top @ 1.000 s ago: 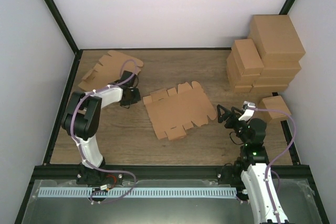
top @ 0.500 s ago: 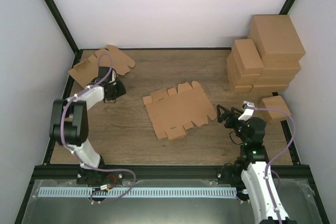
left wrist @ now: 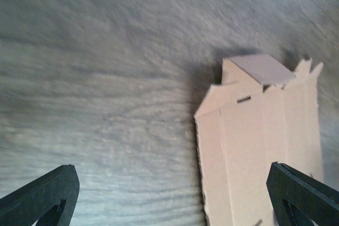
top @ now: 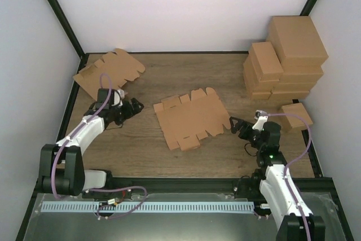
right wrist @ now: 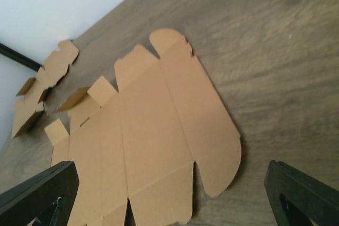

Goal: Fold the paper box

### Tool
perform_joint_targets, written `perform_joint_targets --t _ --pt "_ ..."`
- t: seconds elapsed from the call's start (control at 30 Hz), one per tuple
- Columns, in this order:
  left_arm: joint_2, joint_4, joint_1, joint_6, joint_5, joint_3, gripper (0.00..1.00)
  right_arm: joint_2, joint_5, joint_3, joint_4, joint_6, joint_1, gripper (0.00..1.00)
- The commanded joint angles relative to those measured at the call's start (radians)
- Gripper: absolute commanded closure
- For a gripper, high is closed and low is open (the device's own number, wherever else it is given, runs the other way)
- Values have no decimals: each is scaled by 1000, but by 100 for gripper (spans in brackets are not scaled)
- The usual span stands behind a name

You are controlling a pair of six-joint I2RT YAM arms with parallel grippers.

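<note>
The paper box (top: 192,118) lies flat and unfolded in the middle of the table, a thin brown die-cut sheet with flaps and tabs. My left gripper (top: 131,107) is open just left of the sheet and low over the wood. In the left wrist view the paper box (left wrist: 265,146) reaches under the right fingertip (left wrist: 302,194), and the left gripper (left wrist: 172,183) holds nothing. My right gripper (top: 236,125) is open at the sheet's right edge. In the right wrist view the paper box (right wrist: 153,141) lies between the spread fingers of the right gripper (right wrist: 170,183), untouched.
A pile of notched brown cardboard blanks (top: 107,71) lies at the back left corner, also visible as the pile of blanks (right wrist: 45,86). Bigger brown cartons (top: 285,55) are stacked at the back right, with one small carton (top: 296,115) near the right arm. Black frame rails edge the table.
The left gripper has opened from shut, and its arm has risen and stretched out left of the sheet. The pile of blanks sits a little further left. The right arm edged slightly toward the sheet.
</note>
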Motion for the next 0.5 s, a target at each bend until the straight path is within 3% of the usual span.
perform_joint_targets --t 0.0,0.17,0.37,0.47 --pt "11 99 -10 -75 208 -93 2 88 -152 68 25 -46 0 1" --pt "30 178 -131 -79 250 -163 10 272 -220 175 -27 -83 0 4" --pt "29 290 -243 -145 200 -196 10 481 -369 250 50 -99 13 20" --pt "41 349 -260 -176 182 -229 7 581 -463 272 123 -86 18 37"
